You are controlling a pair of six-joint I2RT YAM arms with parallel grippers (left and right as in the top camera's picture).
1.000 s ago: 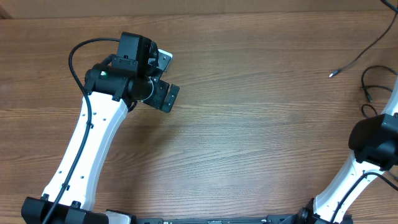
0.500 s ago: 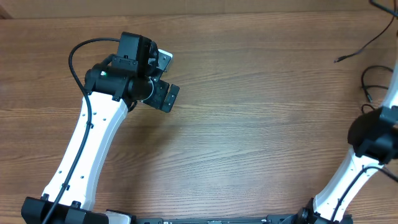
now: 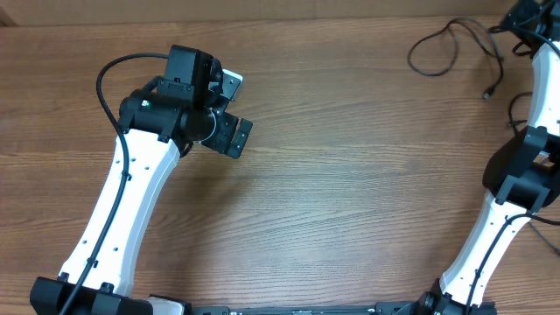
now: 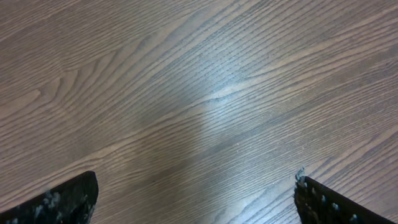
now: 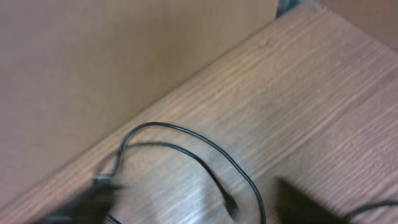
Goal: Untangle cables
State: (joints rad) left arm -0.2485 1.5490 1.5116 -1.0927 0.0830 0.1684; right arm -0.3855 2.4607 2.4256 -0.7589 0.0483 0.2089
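Observation:
Two thin black cables lie at the table's far right. One forms a loose loop [image 3: 452,26] and trails down to a small plug [image 3: 488,92]. The other curves beside the right arm [image 3: 513,112]. My right gripper [image 3: 525,17] hovers over the far right corner. In the right wrist view it [image 5: 199,208] is open, its blurred fingers [image 5: 305,205] set wide apart, with a cable arc [image 5: 186,132] and a dark plug end [image 5: 231,203] lying on the wood below. My left gripper [image 3: 234,109] [image 4: 196,199] stands open over bare wood, far from the cables.
The wooden table's [image 3: 350,192] far edge runs just behind the cables, with a plain brown wall [image 5: 93,62] beyond it. The right arm's base link [image 3: 525,179] stands at the right edge.
My right gripper swung toward the far right corner and opened. The cable that hung from that gripper now lies slack in a loop on the table. The left arm stayed still.

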